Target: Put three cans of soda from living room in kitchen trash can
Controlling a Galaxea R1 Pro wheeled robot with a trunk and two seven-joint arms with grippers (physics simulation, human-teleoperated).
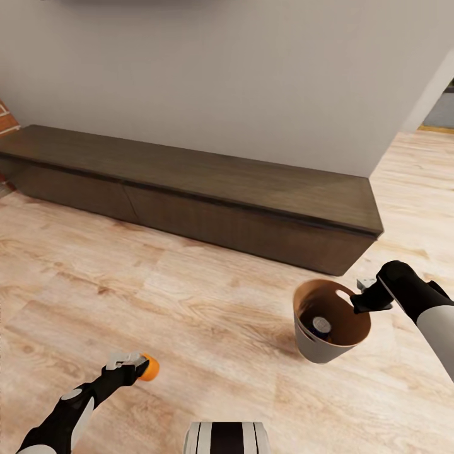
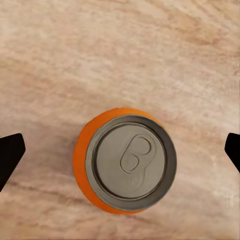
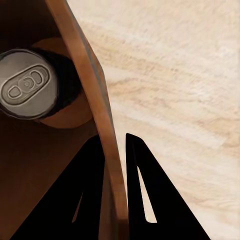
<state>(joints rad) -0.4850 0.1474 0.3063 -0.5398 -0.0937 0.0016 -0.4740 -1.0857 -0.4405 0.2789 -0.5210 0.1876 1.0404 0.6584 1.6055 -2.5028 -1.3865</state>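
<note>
Right gripper (image 1: 367,301) is pinching the trash bucket's (image 1: 315,350) rim above the wood floor (image 1: 208,315), its wrist view revealing a dark can (image 3: 27,85) inside, while left gripper (image 1: 140,364) is open over an orange can (image 2: 125,160).

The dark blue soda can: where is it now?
In the head view it stands inside the bucket held at the robot's right, the dark blue can on its brown floor.

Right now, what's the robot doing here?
It is carrying a bucket across a wood floor past a low dark cabinet. The right gripper is clamped on the rim of the bucket, which holds a dark can. The left gripper is open over an orange can.
</note>
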